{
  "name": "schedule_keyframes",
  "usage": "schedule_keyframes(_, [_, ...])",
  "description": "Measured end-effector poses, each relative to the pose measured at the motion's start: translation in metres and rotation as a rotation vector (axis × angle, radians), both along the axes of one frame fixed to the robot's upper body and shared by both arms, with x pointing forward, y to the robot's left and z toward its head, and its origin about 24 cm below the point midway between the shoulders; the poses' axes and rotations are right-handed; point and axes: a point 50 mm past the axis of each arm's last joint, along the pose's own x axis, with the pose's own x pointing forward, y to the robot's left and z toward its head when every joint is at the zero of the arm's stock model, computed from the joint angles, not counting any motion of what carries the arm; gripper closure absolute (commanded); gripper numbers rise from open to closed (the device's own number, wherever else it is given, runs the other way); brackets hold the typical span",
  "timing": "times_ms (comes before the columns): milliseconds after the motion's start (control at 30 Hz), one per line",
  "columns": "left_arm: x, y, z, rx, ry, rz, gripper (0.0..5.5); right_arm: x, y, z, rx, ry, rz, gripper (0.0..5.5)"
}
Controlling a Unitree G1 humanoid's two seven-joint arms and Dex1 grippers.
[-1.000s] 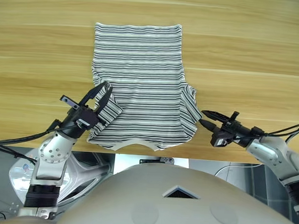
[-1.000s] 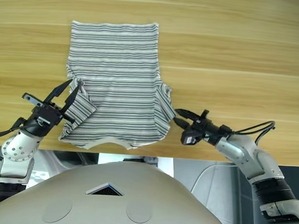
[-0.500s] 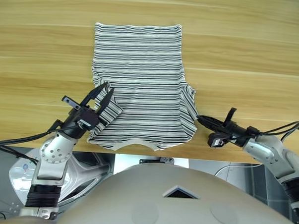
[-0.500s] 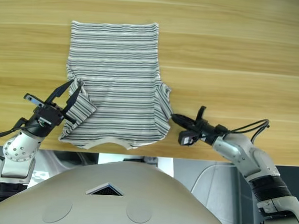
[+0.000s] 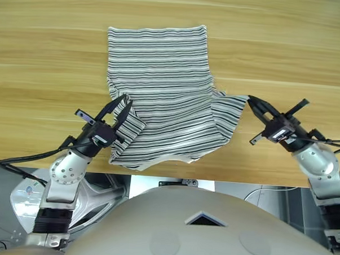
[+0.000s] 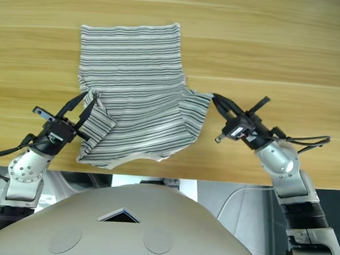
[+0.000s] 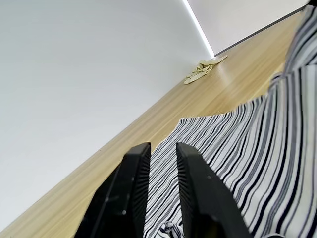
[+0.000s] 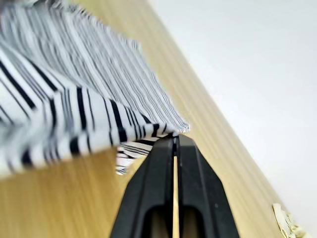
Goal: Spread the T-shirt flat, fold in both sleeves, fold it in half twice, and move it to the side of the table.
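Observation:
The black-and-white striped T-shirt (image 5: 161, 70) lies on the wooden table (image 5: 43, 60), its straight hem at the far side. Its left sleeve (image 5: 129, 126) is folded in over the body. My left gripper (image 5: 121, 101) sits at that fold, and in the left wrist view its fingers (image 7: 138, 188) stand nearly together with a bit of cloth between them. My right gripper (image 5: 252, 101) is shut on the right sleeve's tip (image 8: 171, 130) and holds it stretched out to the right, raised off the table. The shirt's near edge (image 5: 157, 158) is rumpled.
The table's front edge (image 5: 258, 181) runs just behind both wrists. Bare wood lies to the left and right of the shirt. A small beige crumpled thing (image 7: 203, 72) lies far off along the table.
My right gripper closed on the right sleeve and pulled it out to the right and away from the front edge, dragging the shirt's near part along. The left gripper hardly moved.

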Motion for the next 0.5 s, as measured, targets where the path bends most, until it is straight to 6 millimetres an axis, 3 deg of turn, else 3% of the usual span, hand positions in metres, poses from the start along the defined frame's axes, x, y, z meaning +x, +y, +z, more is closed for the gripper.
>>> schedule_keyframes(333, [-0.004,-0.010,-0.004,-0.013,0.010,-0.038,4.53,-0.006,0.055,-0.019,0.025,0.082,0.219,5.50])
schedule_keyframes(500, [-0.005,-0.012,-0.005,-0.013,0.012,-0.046,4.53,-0.012,0.060,-0.030,-0.035,0.134,0.270,5.50])
